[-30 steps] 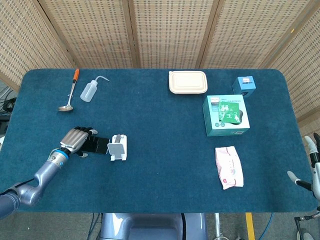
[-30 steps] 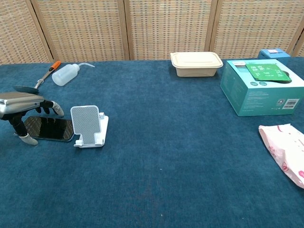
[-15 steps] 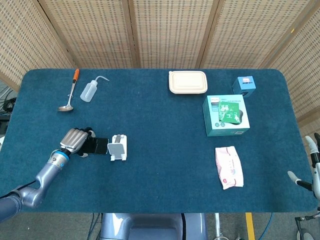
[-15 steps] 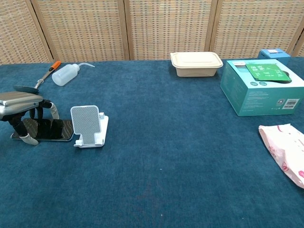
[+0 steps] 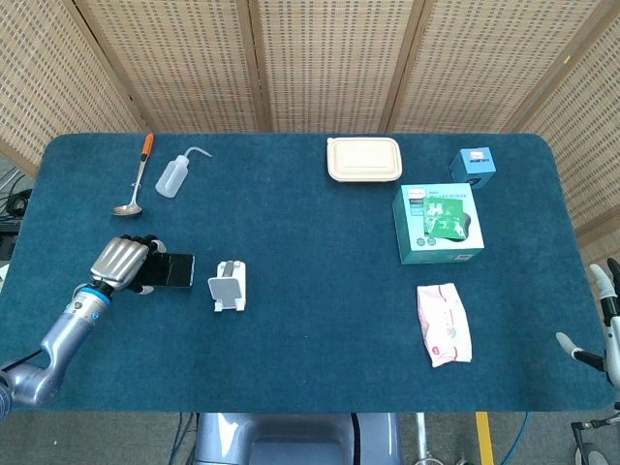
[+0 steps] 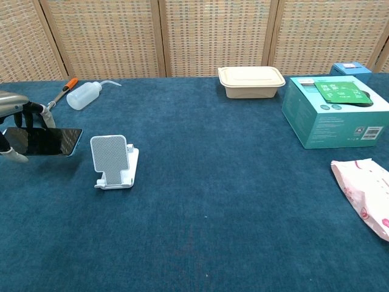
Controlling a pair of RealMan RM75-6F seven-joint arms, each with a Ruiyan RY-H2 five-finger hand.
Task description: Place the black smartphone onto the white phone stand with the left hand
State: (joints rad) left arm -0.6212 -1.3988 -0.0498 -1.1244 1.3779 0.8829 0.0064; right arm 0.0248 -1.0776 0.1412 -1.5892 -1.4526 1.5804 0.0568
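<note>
Now my left hand (image 5: 120, 263) pinches the phone (image 5: 169, 271) off the table | stand (image 5: 229, 286) just right of it | right hand's (image 5: 599, 320) grip: cannot tell

The table (image 5: 310, 320) has a dark blue cloth top. Resting on it: spoon (image 5: 134, 182) and squeeze bottle (image 5: 174, 174) at upper left; white phone stand (image 5: 229, 286) at lower left; lidded container (image 5: 364, 160) at upper centre; small blue box (image 5: 474, 165), teal box (image 5: 439, 225) and pink packet (image 5: 443, 323) at right.

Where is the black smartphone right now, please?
The left hand holds the black smartphone above the table at far left in both views, beside the empty white phone stand.
</note>
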